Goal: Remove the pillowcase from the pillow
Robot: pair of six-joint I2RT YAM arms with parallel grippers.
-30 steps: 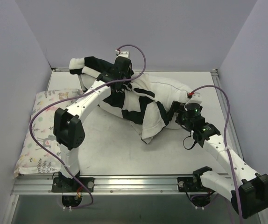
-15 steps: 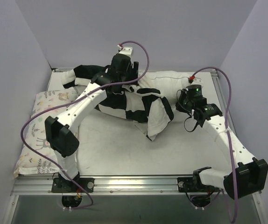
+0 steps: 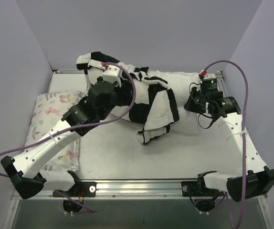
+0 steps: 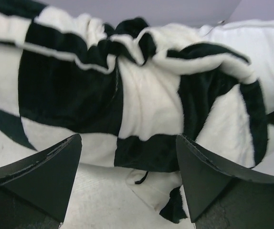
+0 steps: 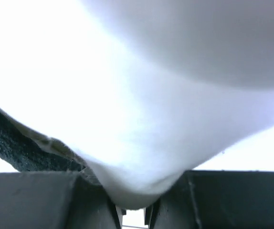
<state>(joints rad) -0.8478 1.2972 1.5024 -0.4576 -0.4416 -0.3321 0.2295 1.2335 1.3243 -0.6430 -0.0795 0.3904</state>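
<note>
The black-and-white checkered pillowcase [image 3: 151, 102] lies bunched across the back of the table, still over the left part of the white pillow [image 3: 182, 82]. A loose flap hangs toward the front. My left gripper [image 3: 126, 96] stands open just left of it, nothing between its fingers. In the left wrist view the pillowcase [image 4: 146, 95] fills the space ahead of the open left gripper [image 4: 129, 139]. My right gripper [image 3: 190, 102] is shut on the pillow's bare right end. In the right wrist view white pillow fabric [image 5: 142, 119] is pinched in the right gripper [image 5: 133, 210].
A pale pillow printed with small animals [image 3: 48, 114] lies along the table's left side, under the left arm. Purple walls close in the back and both sides. A metal rail [image 3: 137, 183] runs along the near edge.
My left gripper opened, let go of the pillowcase and drew back toward the near left. My right gripper shut on the pillow's end and moved up.
</note>
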